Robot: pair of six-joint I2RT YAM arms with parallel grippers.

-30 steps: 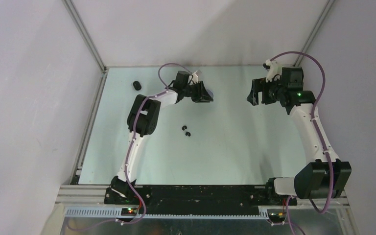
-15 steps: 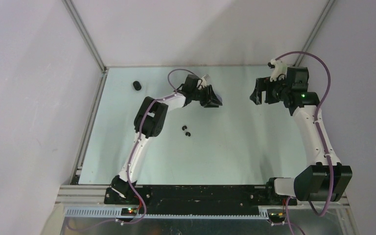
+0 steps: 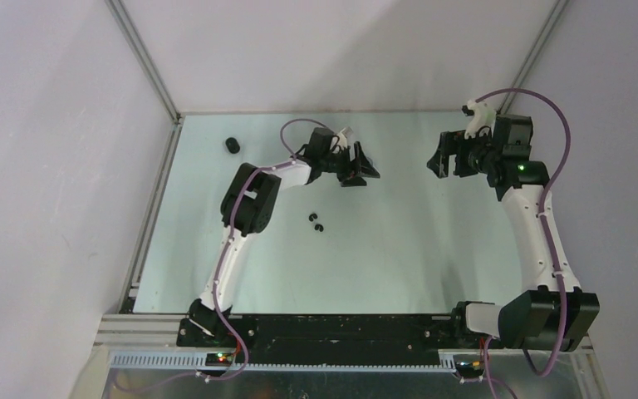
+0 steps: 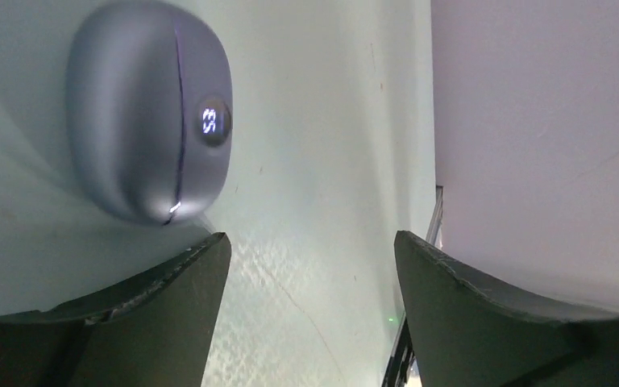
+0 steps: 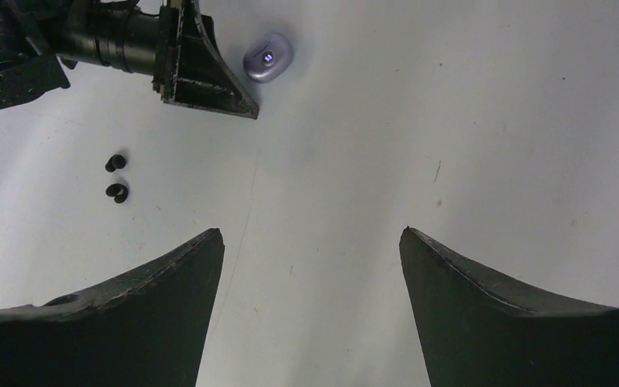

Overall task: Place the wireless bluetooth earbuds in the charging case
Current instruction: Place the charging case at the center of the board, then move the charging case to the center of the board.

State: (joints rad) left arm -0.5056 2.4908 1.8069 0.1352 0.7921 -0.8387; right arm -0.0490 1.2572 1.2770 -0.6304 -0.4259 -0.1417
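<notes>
Left jaws, lately pinched, now wide beside the loose charging case (image 4: pixel 149 113); right jaws wide, empty.

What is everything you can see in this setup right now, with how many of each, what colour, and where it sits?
Rounded, closed charging case with a lit display: one, pale purple-grey, on the table just past the left gripper fingertips.
Tiny glossy rounded earbuds: two, black, side by side mid-table.
Small rounded object: one, black, far left of the table; too small to identify.
Table: one, pale greenish white.
Enclosure walls: pale grey, at the left, back and right.
Left gripper: one, black fingers, open and empty, beside the case.
Right gripper: one, black fingers, open and empty, over the table's far right.
</notes>
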